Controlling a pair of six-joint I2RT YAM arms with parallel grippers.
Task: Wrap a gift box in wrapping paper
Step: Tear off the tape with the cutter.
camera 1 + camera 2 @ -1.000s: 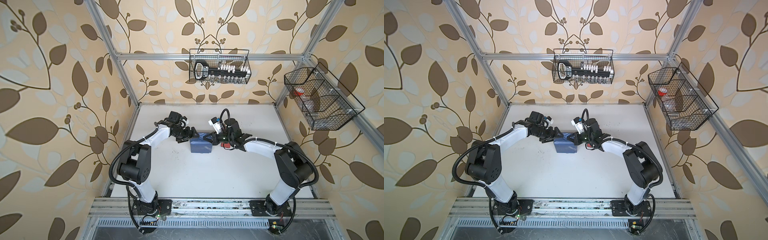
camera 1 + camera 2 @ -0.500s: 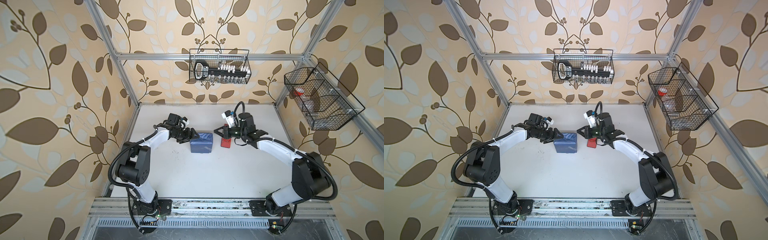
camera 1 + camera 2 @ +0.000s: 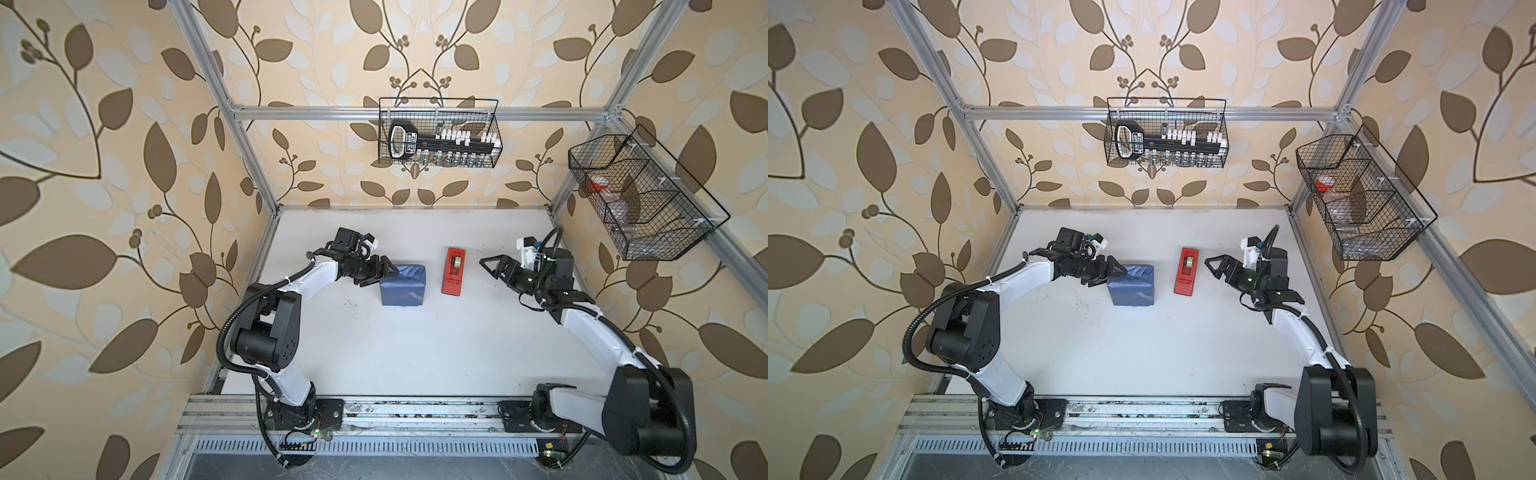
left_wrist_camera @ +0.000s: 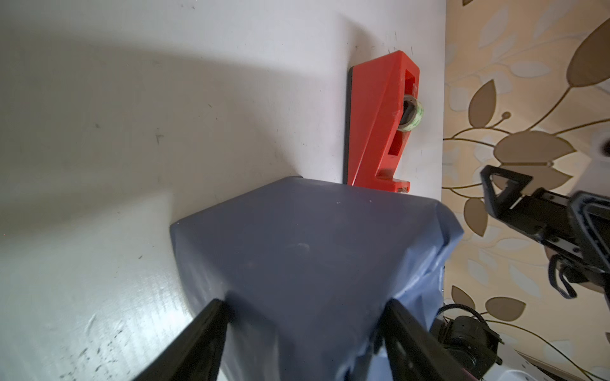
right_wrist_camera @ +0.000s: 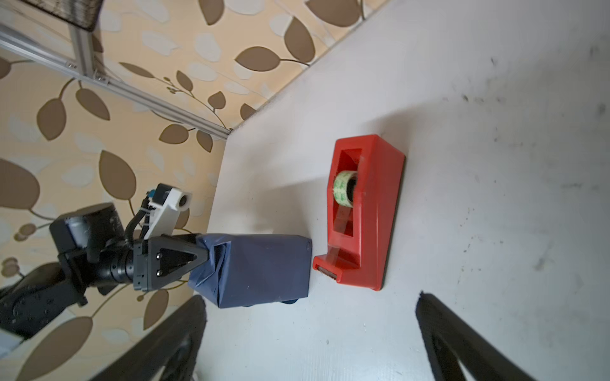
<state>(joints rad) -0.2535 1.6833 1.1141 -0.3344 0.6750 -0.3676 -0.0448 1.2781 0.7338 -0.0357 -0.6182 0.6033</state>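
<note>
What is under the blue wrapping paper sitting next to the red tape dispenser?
Only a box-shaped bulk shows. The wrapping paper covers every face in view and is folded and creased at one end. The gift box itself is fully covered, so it cannot be seen.

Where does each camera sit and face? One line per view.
Top views: overhead at the front, looking down on the table; both arms show.
Left wrist: on left arm, facing the wrapped gift box; left gripper flanks it.
Right wrist: on right arm, facing the tape dispenser; right gripper open.
Shared: all show box and dispenser.
</note>
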